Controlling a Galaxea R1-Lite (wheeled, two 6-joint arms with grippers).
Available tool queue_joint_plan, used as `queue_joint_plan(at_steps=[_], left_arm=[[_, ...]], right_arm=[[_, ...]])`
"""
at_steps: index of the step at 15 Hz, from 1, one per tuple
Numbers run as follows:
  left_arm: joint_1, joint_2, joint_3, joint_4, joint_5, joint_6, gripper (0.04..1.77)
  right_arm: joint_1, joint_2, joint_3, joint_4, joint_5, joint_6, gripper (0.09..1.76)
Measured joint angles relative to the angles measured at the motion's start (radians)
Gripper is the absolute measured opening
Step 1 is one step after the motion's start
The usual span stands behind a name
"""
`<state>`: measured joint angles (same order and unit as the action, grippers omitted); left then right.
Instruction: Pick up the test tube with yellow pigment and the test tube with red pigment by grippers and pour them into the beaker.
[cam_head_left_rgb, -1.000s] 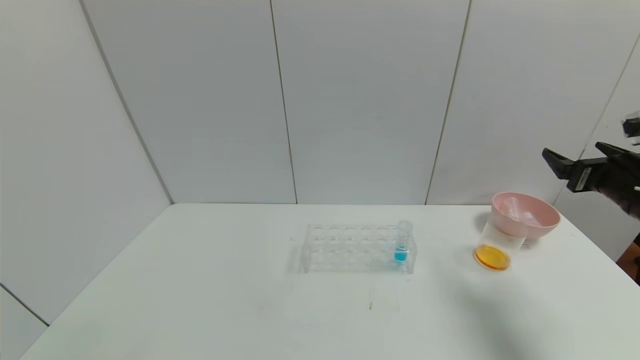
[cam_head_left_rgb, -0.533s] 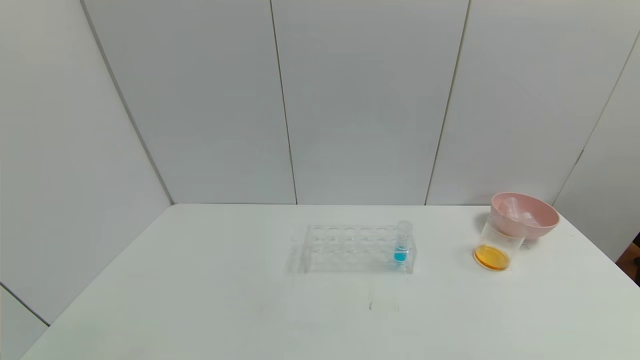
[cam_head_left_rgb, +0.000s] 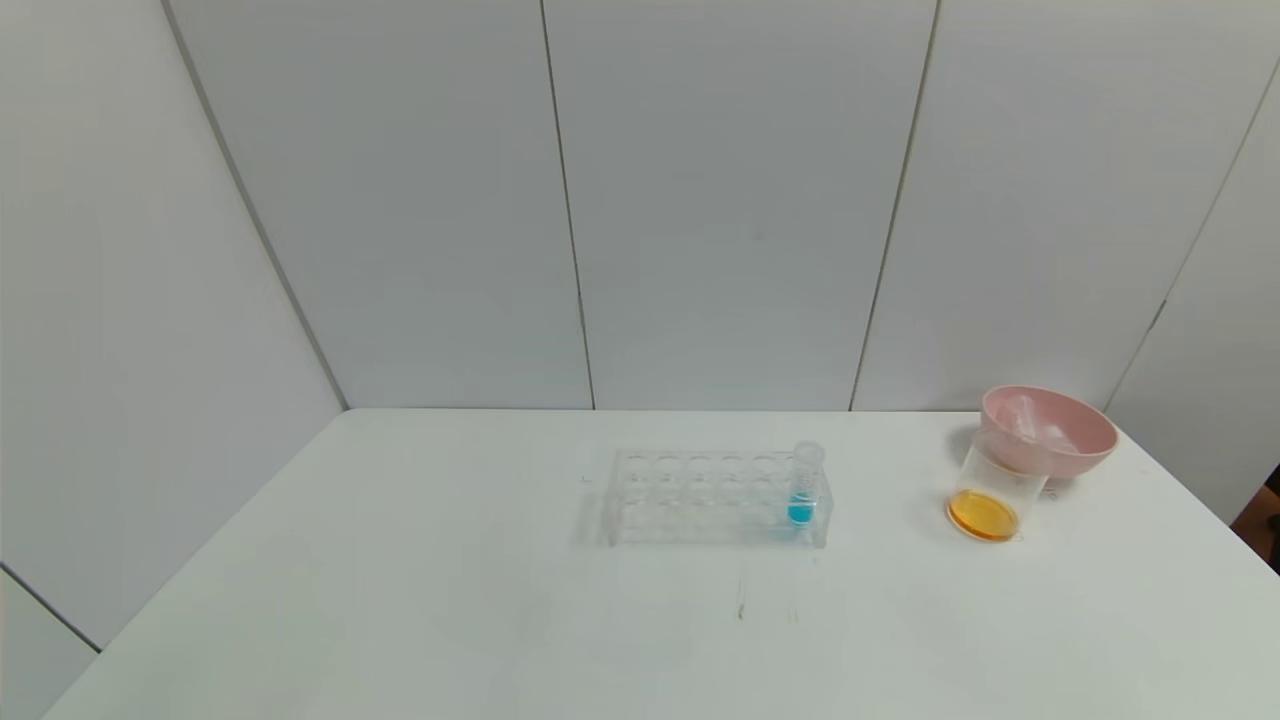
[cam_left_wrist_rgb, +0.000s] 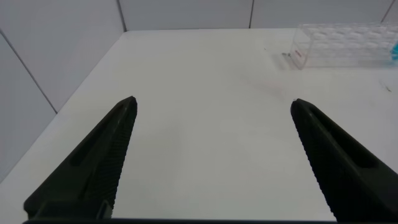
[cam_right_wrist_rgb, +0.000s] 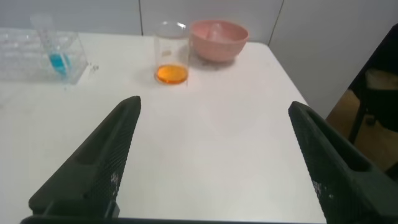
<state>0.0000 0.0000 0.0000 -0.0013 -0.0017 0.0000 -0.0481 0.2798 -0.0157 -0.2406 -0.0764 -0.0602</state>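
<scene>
White desk (cam_head_left_rgb: 420, 580), grey panel walls behind. Beaker (cam_head_left_rgb: 988, 490) with orange liquid sits at right, touching the pink bowl (cam_head_left_rgb: 1048, 432); empty tubes lie in the bowl. Rack (cam_head_left_rgb: 700, 497) holds only the blue tube (cam_head_left_rgb: 803, 485). Left end effector (cam_left_wrist_rgb: 214, 134) and right end effector (cam_right_wrist_rgb: 214, 134) both spread wide, holding nothing, well above the desk.

Looks like a lab bench: clear tube rack (cam_head_left_rgb: 715, 497) w/ a blue-liquid tube (cam_head_left_rgb: 804, 487), beaker (cam_head_left_rgb: 993, 492) of orange liquid, plain white table (cam_head_left_rgb: 400, 600), grey wall panels (cam_head_left_rgb: 700, 200).
</scene>
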Motion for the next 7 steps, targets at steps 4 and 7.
queue_joint_plan(at_steps=[4, 7], left_arm=[[0.0, 0.0, 0.0, 0.0, 0.0, 0.0, 1.76], [0.0, 0.0, 0.0, 0.0, 0.0, 0.0, 1.76]], right_arm=[[0.029, -0.177, 0.011, 0.224, 0.09, 0.003, 1.7], [0.036, -0.251, 0.014, 0.24, 0.104, 0.004, 1.7]])
